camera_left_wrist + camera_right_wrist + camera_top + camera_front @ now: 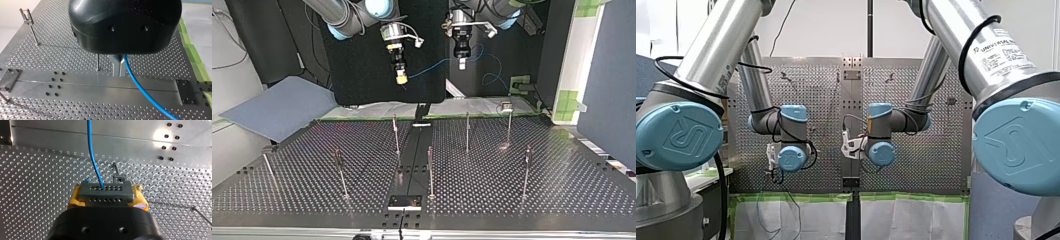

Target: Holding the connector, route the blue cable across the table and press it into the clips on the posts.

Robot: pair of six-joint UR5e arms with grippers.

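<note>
Clamping the connector, the right gripper works with the left gripper, which pinches the cable, likely to steer it between the posts.

Shiny perforated metal table, glossy blue cable

My left end effector and right end effector hang clamped, pointing down.

The cable spans from my right hand to my left hand, above and seemingly beyond the posts.
</note>
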